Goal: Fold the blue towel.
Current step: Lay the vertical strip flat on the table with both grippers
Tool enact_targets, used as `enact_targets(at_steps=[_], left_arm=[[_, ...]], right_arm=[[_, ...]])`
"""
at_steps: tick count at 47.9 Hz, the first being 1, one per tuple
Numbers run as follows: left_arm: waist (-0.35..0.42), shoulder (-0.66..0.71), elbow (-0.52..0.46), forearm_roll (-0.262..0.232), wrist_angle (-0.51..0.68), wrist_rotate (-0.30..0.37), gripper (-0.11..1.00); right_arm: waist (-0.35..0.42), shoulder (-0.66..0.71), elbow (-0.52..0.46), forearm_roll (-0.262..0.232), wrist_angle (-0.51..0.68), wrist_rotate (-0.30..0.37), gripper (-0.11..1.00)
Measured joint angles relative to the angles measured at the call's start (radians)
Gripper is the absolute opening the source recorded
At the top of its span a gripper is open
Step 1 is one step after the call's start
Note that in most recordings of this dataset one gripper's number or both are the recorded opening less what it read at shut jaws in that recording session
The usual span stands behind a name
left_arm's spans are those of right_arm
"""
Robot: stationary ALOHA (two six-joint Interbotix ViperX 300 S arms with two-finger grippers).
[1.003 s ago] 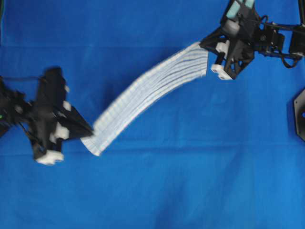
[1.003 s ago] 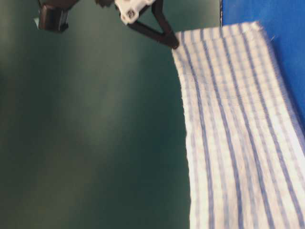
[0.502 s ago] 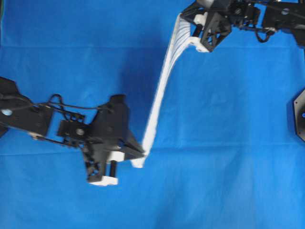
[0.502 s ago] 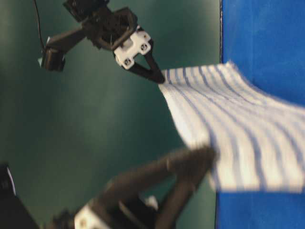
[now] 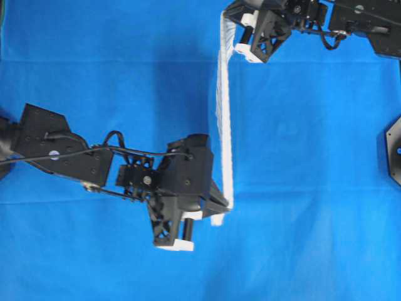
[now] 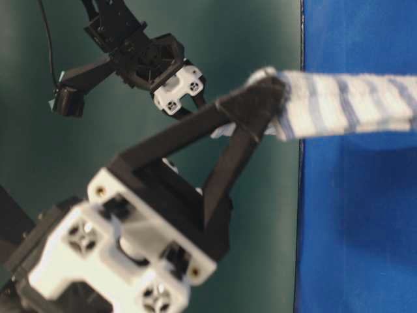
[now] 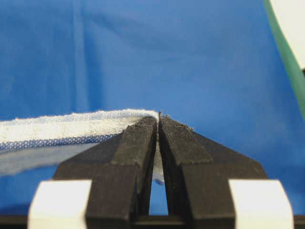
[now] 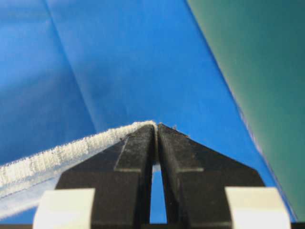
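The blue towel, white with thin blue stripes, hangs stretched in the air, seen almost edge-on as a narrow strip in the overhead view. My left gripper is shut on its near corner. My right gripper is shut on its far corner at the top. In the left wrist view the pinched hem runs off left from the shut gripper. In the right wrist view the towel edge runs off left from the shut gripper. The table-level view shows the towel held at the left gripper's tips.
The solid-blue table covering spreads under both arms. A black fixture sits at the right edge. A green wall stands behind the table in the table-level view.
Both grippers carried the towel sideways: the left gripper moved right toward the middle, the right gripper moved left and up. The towel turned from a broad diagonal band to a near-vertical edge-on strip.
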Motion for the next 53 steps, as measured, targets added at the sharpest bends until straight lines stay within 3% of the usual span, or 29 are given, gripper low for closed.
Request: enact_targets(at_steps=[9, 20, 33, 42, 53], left_arm=[[0.017, 0.104, -0.083, 0.0, -0.069, 0.028, 0.01], [0.025, 0.261, -0.25, 0.0, -0.094, 0.092, 0.01], [0.032, 0.353, -0.368, 0.0, -0.095, 0.112, 0.01], [0.032, 0.347, -0.319, 0.0, -0.095, 0.11, 0.01], [0.028, 0.275, -0.152, -0.005, -0.147, 0.077, 0.01]], right_arm=[[-0.028, -0.074, 0.089, 0.0, 0.0, 0.002, 0.05], [-0.046, -0.166, 0.187, -0.002, 0.002, 0.003, 0.05], [-0.052, -0.213, 0.227, -0.002, 0.012, 0.003, 0.05], [-0.055, -0.172, 0.225, -0.002, -0.005, 0.003, 0.05], [-0.057, -0.041, 0.166, -0.002, -0.095, 0.017, 0.05]])
